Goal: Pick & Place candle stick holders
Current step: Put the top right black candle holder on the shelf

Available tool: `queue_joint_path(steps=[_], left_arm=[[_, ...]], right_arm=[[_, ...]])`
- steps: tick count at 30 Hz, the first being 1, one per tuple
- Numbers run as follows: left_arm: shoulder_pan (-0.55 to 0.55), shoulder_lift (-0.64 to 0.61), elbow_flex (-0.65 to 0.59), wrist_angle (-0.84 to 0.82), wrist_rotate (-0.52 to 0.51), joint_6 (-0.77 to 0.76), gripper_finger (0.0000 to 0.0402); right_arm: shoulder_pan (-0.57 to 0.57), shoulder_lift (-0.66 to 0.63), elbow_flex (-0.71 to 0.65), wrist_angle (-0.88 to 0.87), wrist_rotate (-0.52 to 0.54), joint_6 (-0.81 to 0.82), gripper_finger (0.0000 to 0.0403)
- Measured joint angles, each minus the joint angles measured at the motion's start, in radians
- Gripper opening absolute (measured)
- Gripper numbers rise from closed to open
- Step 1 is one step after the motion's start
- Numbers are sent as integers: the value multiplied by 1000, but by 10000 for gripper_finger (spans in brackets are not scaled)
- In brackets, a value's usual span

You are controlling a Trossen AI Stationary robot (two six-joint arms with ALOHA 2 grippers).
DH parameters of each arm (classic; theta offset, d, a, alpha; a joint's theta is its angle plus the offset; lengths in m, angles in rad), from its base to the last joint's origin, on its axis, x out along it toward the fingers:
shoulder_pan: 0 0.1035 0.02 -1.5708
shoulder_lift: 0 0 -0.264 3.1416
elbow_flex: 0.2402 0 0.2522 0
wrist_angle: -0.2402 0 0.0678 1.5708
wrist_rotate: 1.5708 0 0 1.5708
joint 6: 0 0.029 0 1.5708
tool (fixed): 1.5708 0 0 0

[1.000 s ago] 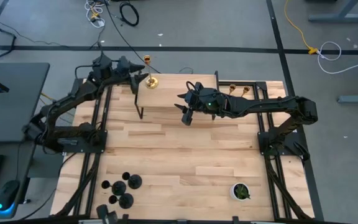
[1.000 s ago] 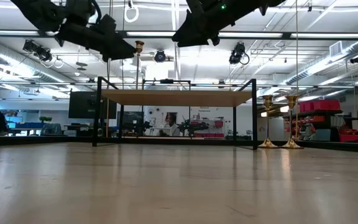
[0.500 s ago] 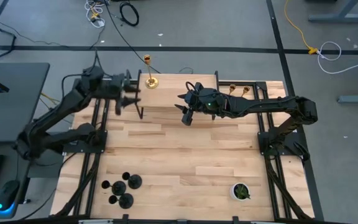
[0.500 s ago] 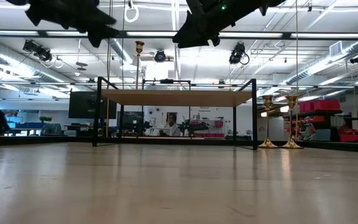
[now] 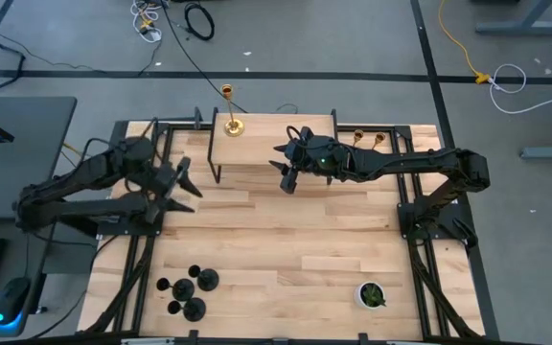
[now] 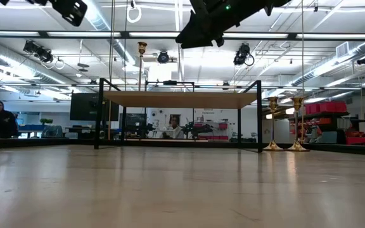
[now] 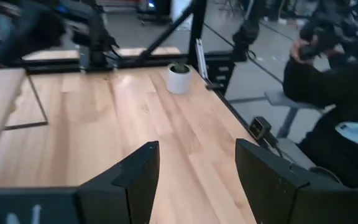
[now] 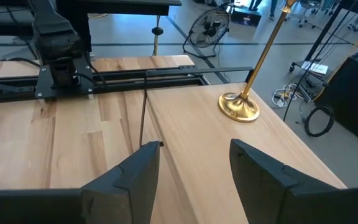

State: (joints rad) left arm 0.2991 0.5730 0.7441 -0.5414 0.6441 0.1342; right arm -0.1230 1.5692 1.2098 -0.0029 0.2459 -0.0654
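Note:
One gold candle stick holder [image 5: 230,123] stands on its round base at the far left corner of a raised wooden shelf [image 5: 271,144]; it also shows in the right wrist view [image 8: 241,107] and the low view [image 6: 142,63]. Two more gold holders [image 5: 368,139] stand on the table at the shelf's right end. A group of black holders [image 5: 186,292] stands near the table's near left corner. My left gripper [image 5: 182,182] is open and empty over the table's left side, near of the shelf. My right gripper [image 5: 287,177] is open and empty above the shelf's near edge.
A small white pot with a green plant [image 5: 371,295] stands at the near right and shows in the left wrist view [image 7: 179,78]. The shelf's black legs [image 5: 218,174] stand on the table. Bare wood lies across the table's middle [image 5: 286,240]. A person [image 7: 334,81] is beyond the table.
My left gripper has drawn back from the gold holder on the shelf's far left corner, going toward the table's near and left edges, and has turned to face the near right. The gold holder stays standing on the shelf.

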Motion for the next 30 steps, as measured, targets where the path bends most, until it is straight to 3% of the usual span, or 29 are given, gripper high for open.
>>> queue_joint_path(steps=[17,30], left_arm=[[-541,3,-221,299,-453,-214,210],[-904,30,-238,311,-796,-288,210]], right_arm=[[1,0,0,-8,-1,1,197],[1,0,0,-7,-3,1,197]])
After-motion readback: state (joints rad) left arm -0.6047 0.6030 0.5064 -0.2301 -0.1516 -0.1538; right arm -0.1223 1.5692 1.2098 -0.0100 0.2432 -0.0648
